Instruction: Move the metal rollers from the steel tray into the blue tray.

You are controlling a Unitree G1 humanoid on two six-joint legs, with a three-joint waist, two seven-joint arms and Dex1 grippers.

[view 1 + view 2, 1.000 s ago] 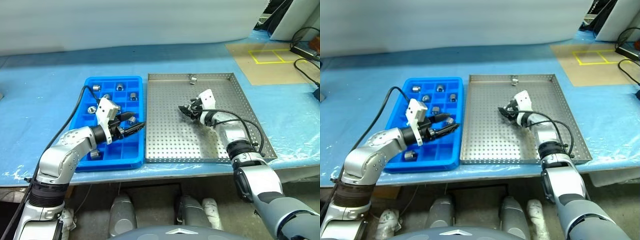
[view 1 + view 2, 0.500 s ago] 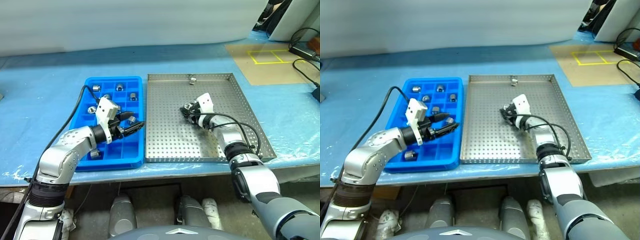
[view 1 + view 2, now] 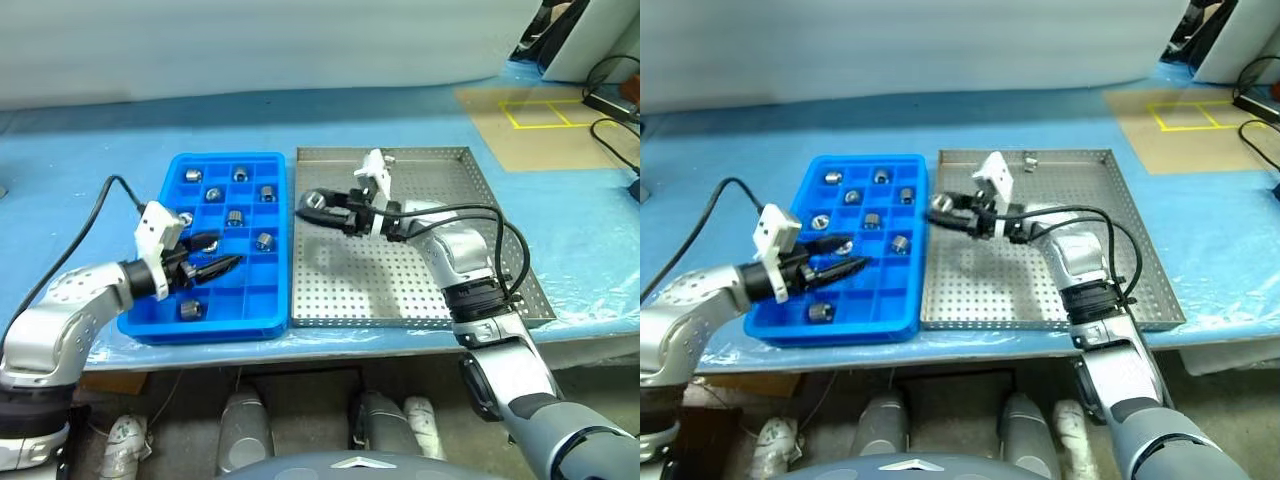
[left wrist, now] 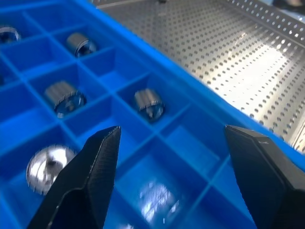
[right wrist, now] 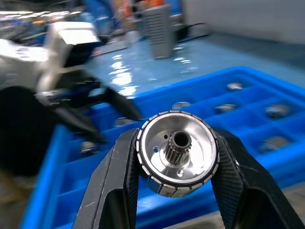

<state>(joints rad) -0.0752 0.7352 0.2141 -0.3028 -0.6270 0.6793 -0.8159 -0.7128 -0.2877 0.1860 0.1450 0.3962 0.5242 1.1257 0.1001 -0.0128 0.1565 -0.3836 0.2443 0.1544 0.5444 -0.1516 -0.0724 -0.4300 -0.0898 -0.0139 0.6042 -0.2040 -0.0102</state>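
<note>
Right gripper (image 3: 312,203) clamped on a metal roller (image 5: 177,151), carried above the steel tray (image 3: 440,270) beside the blue tray (image 3: 258,315). Left gripper (image 3: 212,266) spread open over compartments. Risk: roller slipping from the pads, or landing in an occupied compartment.

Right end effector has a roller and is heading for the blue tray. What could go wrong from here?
The roller is pinched only by its rim between two narrow fingers, so it may slip over the steel tray. The open left end effector hangs over the blue tray and could obstruct the drop. Several compartments already hold rollers; pick an empty one.
</note>
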